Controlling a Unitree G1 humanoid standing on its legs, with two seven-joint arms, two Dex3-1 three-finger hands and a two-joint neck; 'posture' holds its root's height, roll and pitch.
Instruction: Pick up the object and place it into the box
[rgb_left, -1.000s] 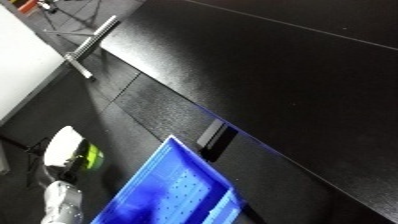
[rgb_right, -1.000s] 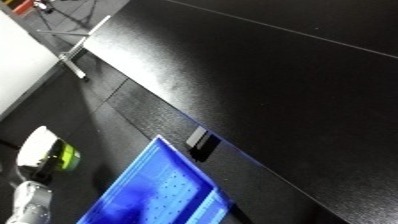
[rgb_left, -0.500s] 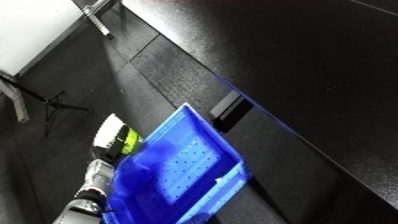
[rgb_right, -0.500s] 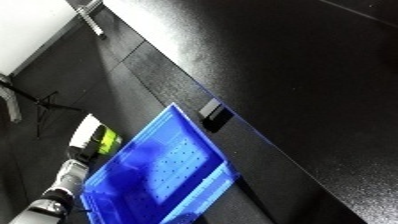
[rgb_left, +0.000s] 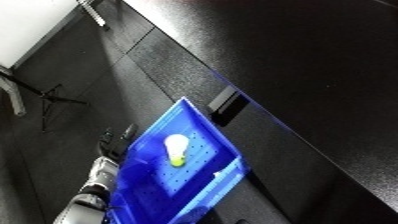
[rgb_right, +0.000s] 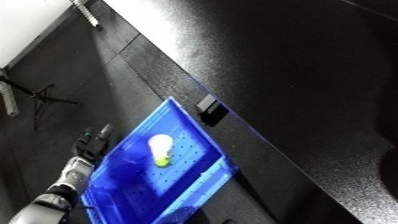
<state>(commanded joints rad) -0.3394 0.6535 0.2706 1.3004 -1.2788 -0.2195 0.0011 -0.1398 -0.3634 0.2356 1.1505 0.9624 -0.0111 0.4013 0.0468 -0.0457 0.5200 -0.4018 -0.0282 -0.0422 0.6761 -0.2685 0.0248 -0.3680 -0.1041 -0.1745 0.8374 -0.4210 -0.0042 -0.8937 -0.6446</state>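
Observation:
A blue bin (rgb_left: 153, 194) with a dotted floor stands beside the edge of the black table (rgb_left: 293, 55). Inside it lies the object (rgb_left: 177, 149), a white piece with a yellow-green end, resting on the bin's floor near the middle. My left hand (rgb_left: 115, 143) is just outside the bin's left wall, fingers relaxed and apart, holding nothing. Its white and silver forearm (rgb_left: 96, 176) runs down to the lower edge. The right hand shows in neither view.
A small black bracket (rgb_left: 228, 105) sits on the table's edge right by the bin's far corner. Thin black tripod legs (rgb_left: 46, 95) spread over the dark floor at the left. A metal leg (rgb_left: 91, 12) stands at the top left.
The object was in my left hand beside the bin; now it lies inside the bin and the hand is empty. The camera has also shifted and tilted.

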